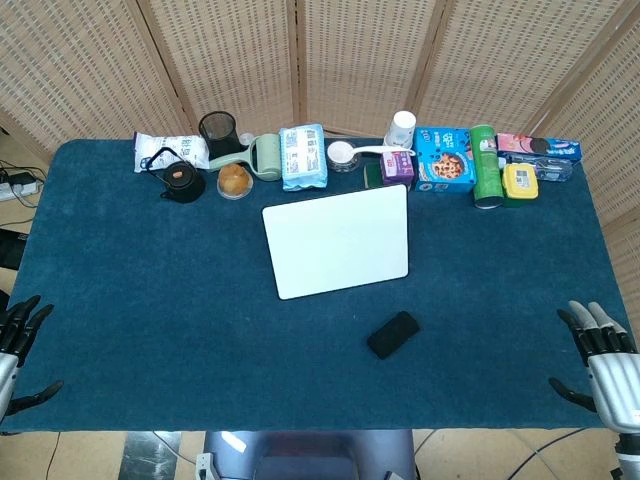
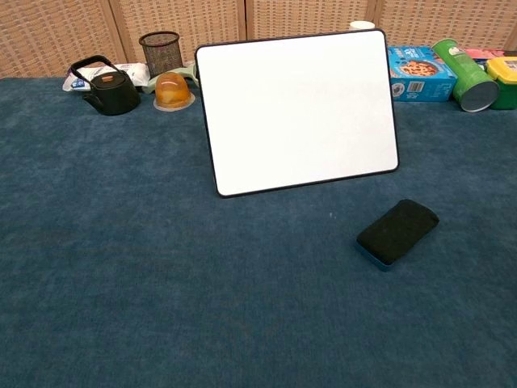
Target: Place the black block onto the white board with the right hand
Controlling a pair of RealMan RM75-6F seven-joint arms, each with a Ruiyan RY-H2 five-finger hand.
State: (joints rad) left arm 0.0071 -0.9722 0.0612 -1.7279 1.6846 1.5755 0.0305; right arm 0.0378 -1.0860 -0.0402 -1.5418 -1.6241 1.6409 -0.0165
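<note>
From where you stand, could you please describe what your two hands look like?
Both show only in the head view. The left hand has black fingers on a silver-grey body. The right hand differs: black fingers, some with light grey tips, light grey back. No cables or markings are visible.

The black block (image 1: 393, 334) is a small, rounded oblong with a soft-looking dark top; the chest view shows a thin blue layer along its underside. It lies flat on the worktop, its long axis running diagonally, a little right of the middle and nearer the front edge than the back edge. Nothing touches it.

The white board (image 1: 338, 240) is a flat rectangle with rounded corners and a thin dark rim, its face blank. It stands propped up, leaning back, on the worktop around the centre, slightly rotated against the worktop's edges. The block sits apart from it, near its front right corner.
</note>
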